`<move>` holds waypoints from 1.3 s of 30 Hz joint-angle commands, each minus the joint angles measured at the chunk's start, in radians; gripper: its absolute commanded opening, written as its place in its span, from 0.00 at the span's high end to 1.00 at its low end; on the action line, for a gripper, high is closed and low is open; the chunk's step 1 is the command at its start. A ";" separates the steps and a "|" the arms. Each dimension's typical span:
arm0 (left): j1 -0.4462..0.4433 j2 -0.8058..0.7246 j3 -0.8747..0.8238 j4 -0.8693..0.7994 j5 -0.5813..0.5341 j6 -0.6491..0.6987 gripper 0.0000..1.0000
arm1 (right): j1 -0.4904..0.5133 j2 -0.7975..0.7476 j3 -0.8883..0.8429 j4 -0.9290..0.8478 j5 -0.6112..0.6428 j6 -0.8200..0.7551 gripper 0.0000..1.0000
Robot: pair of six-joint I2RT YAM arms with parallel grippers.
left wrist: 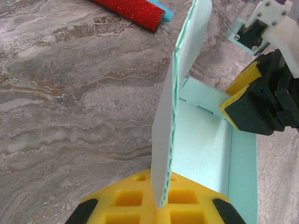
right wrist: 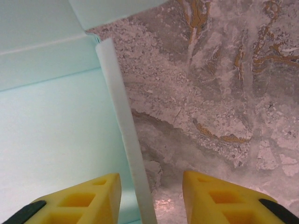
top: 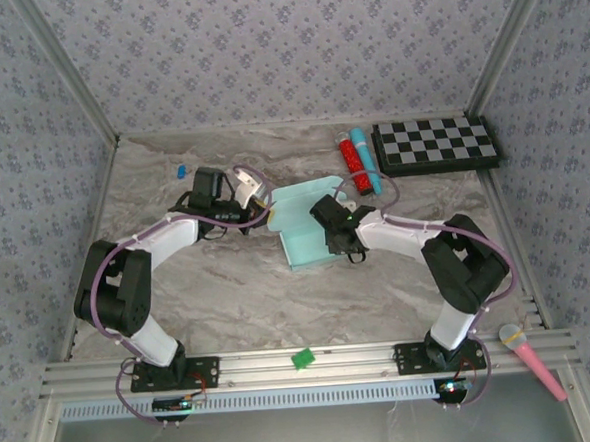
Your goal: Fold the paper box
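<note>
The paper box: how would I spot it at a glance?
Find the middle of the grey marbled table. The paper box is a pale aqua card tray with one flap raised. Unlike the red glittery tube and slim blue tube behind it, it is flat-sided and open.

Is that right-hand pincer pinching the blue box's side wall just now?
No: the right pincer has its yellow fingers apart, the paper box wall standing free between them.
</note>
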 commanded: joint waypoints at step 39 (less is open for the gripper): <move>0.141 -0.290 0.018 0.046 -0.453 -0.262 0.30 | -0.249 -0.532 -0.335 0.164 -0.031 -0.094 0.44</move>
